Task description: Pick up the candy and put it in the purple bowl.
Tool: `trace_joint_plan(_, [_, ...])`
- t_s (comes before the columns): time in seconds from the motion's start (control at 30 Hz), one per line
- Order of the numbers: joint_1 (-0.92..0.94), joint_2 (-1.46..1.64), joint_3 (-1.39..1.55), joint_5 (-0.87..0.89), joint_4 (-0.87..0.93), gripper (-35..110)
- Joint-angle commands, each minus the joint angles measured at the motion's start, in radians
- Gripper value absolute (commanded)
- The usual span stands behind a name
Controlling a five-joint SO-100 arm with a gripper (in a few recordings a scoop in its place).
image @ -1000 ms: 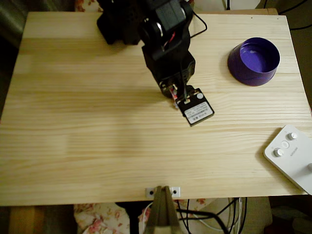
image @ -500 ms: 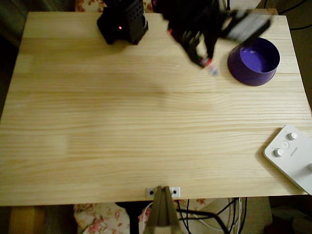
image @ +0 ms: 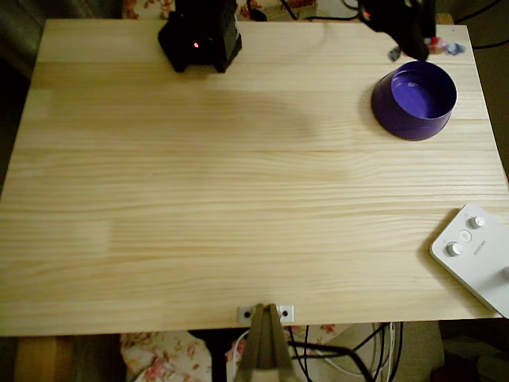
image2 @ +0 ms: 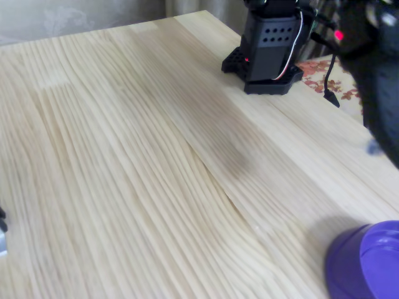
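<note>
Pale pine surface (image: 238, 199) w/ long grain lines, lit warm and evenly, soft shadow patch near its middle. Floral cloth (image: 163, 354) shows below the near edge, w/ cables (image: 334, 358) beside it. Dark floor (image: 489, 24) past the right edge in overhead view.

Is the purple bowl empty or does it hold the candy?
Empty: the overhead view shows the purple bowl with a bare glossy inside.

Black arm (image: 398, 24), boxy perforated base (image2: 269, 43) with red LED, white and red wires
</note>
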Motion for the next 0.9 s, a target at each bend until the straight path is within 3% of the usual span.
trace_joint_plan(0.0, [-0.029,-0.094,-0.170,0.026,-0.034,-1])
trace_joint_plan(0.57, [-0.095,-0.310,-0.305,0.000,-0.058,6])
trace_joint_plan(0.73, [-0.081,-0.307,-0.307,0.012,-0.034,24])
trace_joint_plan(0.87, [-0.075,-0.284,-0.307,0.006,-0.018,24])
